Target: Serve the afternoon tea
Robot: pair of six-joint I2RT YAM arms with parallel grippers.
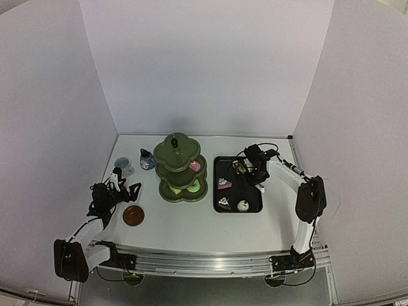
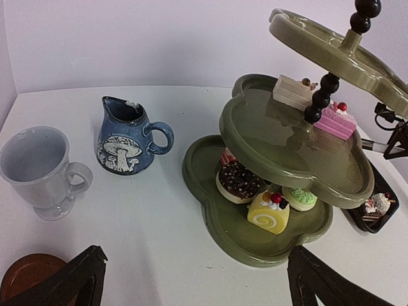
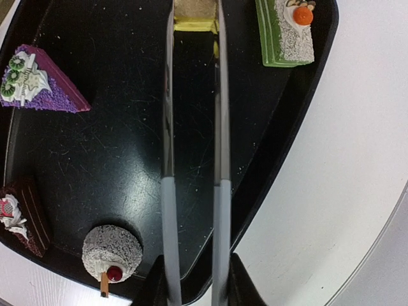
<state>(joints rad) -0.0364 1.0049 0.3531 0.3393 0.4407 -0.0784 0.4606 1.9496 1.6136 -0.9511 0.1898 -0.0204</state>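
- The left arm lies low along the left side of the table [image 1: 191, 223], with its wrist pointing toward the mug and the stand.
- The left gripper [image 2: 196, 258] hangs close over the tabletop. Its jaws are spread wide and there is nothing between them.
- The right arm rises from its base, folds at the elbow and reaches left over the black tray [image 3: 115, 140], wrist tipped downward.
- The right gripper [image 3: 194, 280] is squeezed onto the handles of the metal tongs [image 3: 167, 127]. The tong tips pinch a yellow-and-brown cake [image 3: 194, 14] at the tray's far end.
- Four more cakes lie apart on the tray: a purple wedge [image 3: 41, 80], a green slice [image 3: 287, 29], a dark brown slice [image 3: 19, 217] and a sprinkled dome cake [image 3: 111, 252].
- The olive-green stand [image 2: 287, 146] stands mid-table, just left of the tray.
  - Its middle tier holds a beige slice [image 2: 293, 91] and a pink slice [image 2: 338, 120].
  - Its bottom tier holds a chocolate round [image 2: 237, 182], a yellow roll [image 2: 269, 213] and a green cake [image 2: 299, 197].
- The white mug [image 2: 38, 166] and the dark-blue pot [image 2: 124, 143] stand side by side, left of the stand.
- The pot bears a white mushroom drawing, the only marking I can make out.
- A brown coaster [image 1: 133, 215] lies near the left gripper.
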